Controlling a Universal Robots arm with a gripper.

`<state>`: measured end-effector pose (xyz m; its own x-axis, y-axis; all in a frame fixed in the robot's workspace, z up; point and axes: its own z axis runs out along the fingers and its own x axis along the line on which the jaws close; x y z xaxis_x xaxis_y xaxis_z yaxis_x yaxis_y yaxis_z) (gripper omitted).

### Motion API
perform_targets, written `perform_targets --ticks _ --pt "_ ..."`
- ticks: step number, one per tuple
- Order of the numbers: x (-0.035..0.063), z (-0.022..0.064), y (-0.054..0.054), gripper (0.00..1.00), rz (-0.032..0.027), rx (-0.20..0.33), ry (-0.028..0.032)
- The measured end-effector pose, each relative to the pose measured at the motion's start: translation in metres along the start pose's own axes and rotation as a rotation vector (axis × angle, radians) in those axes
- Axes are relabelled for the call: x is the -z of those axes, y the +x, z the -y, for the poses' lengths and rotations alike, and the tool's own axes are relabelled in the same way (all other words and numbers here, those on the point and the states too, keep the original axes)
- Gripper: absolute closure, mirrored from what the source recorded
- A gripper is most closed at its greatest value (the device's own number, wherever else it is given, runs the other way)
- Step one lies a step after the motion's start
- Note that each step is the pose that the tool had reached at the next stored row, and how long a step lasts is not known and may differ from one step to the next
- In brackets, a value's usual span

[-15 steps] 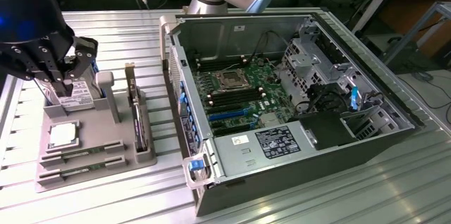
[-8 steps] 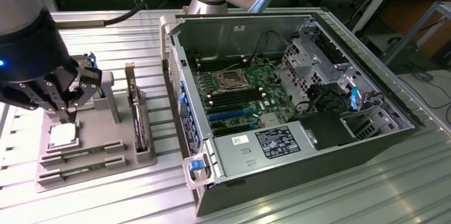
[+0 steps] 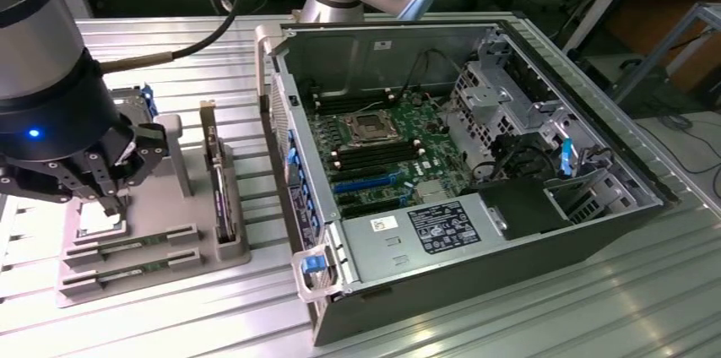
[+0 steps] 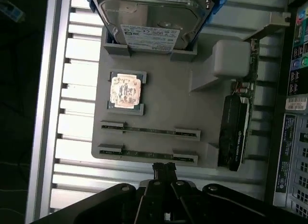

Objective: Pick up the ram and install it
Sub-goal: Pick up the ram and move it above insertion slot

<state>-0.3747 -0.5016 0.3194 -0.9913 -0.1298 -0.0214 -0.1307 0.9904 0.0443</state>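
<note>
Table: a ribbed metal table point(image 3: 529, 324) carries everything in the scene.
Computer case: the computer case point(image 3: 597, 223) lies on its side with the panel off, on the exterior view's right, and its motherboard point(image 3: 383, 151) faces up inside.
Robot arm: the robot arm point(image 3: 46, 71) comes down on the exterior view's left, over the parts tray and well apart from the case's open side.
Tray: a grey tray point(image 3: 169, 278) point(image 4: 163, 101) sits on the table just beside the case, with the parts set in moulded holders.
Hard drive: a silver hard drive point(image 4: 149, 21) stands in a bracket at the tray's far end from the sticks.
Expansion card: a dark expansion card point(image 3: 212, 181) point(image 4: 233, 132) stands on edge along the tray's side nearest the case.
Gripper: the gripper point(image 3: 110, 204) point(image 4: 163, 170) hangs over the tray's end where the sticks and the processor lie. Its jaws are pressed together with nothing between them.
Ram: the first ram stick point(image 3: 130, 245) point(image 4: 150, 131) lies in its slotted holder just beside the processor. The second ram stick point(image 3: 130, 267) point(image 4: 144, 153) lies parallel to it, nearer the tray's outer edge. Both sit seated in the tray and none is in the case. In the wrist view the fingertips show closest to the second stick.
Processor: a square processor point(image 3: 100, 225) point(image 4: 126, 91) rests in its frame between the hard drive and the sticks.
</note>
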Motion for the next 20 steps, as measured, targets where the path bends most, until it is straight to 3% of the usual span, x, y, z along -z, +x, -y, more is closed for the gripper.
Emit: perform_targets --ticks 2,3,4,11,20 --pt "-0.0060 0.0003 0.000 0.71 -0.0030 0.064 -0.0014" --pt "-0.0085 0.0004 0.000 0.71 -0.0043 0.091 -0.0020" --pt "-0.0101 0.0004 0.000 0.64 -0.0050 0.108 -0.0024" --pt "-0.0328 0.0015 0.001 0.64 -0.0162 0.360 -0.0077" --pt "-0.0477 0.0021 0.001 0.64 -0.0240 0.537 -0.0115"
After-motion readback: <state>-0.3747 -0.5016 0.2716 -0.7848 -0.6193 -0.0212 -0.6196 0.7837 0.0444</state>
